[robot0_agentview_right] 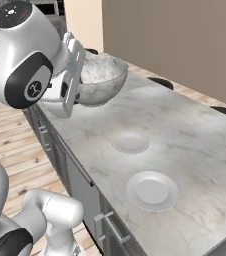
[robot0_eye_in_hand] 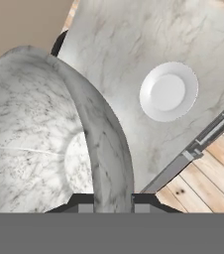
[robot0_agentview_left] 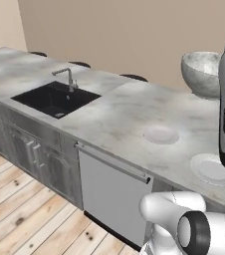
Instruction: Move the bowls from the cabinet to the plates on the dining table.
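A pale grey-white marbled bowl [robot0_agentview_right: 102, 80] hangs in the air over the far part of the dining table [robot0_agentview_right: 195, 145], tilted onto its side in the hand view. My gripper [robot0_eye_in_hand: 113, 202] is shut on the rim of this bowl [robot0_eye_in_hand: 39, 144], one fingertip inside and one outside. Two flat pale plates lie on the marble top: one [robot0_agentview_right: 130, 142] below and ahead of the bowl, the other [robot0_agentview_right: 152, 190] nearer the front edge. The left base view shows the bowl [robot0_agentview_left: 201, 72] beside my upright arm, with the plates [robot0_agentview_left: 161, 134] [robot0_agentview_left: 211, 168] below it. The cabinet is in view.
A black sink [robot0_agentview_left: 55, 98] with a metal faucet [robot0_agentview_left: 67, 77] is set into the table's left part. Grey cabinet fronts and a plain appliance panel [robot0_agentview_left: 112, 191] run below the front edge. Dark stools [robot0_agentview_left: 134, 77] stand along the far side. Wooden floor lies in front.
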Controlling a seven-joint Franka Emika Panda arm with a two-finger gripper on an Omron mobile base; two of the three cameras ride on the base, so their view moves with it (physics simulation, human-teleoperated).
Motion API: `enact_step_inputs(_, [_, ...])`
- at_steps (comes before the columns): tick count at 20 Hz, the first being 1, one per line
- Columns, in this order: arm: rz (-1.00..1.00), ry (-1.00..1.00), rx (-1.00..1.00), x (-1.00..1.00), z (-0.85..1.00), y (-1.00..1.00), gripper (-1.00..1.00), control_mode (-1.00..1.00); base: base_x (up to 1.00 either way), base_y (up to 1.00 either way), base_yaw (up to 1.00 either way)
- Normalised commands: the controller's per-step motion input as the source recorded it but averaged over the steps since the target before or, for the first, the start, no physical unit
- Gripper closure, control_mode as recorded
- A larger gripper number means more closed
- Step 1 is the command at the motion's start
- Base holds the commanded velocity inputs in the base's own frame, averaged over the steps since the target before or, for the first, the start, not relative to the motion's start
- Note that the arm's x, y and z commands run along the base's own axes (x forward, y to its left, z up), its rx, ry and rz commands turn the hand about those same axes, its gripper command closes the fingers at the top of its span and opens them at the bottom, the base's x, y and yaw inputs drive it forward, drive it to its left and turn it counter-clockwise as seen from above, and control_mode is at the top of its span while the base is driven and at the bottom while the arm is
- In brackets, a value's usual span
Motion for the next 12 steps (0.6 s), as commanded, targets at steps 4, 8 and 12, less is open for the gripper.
enact_step_inputs(4, [-0.12,0.01,0.0,0.0,-0.13,0.0,1.0,-1.0,0.0,0.0,-0.12])
enact_step_inputs(8, [-0.15,0.07,0.0,0.19,-0.25,0.1,1.0,-1.0,0.0,0.0,0.0])
enact_step_inputs(12, [-0.02,0.19,0.0,0.31,-0.14,0.02,1.0,-1.0,0.0,0.0,0.0])
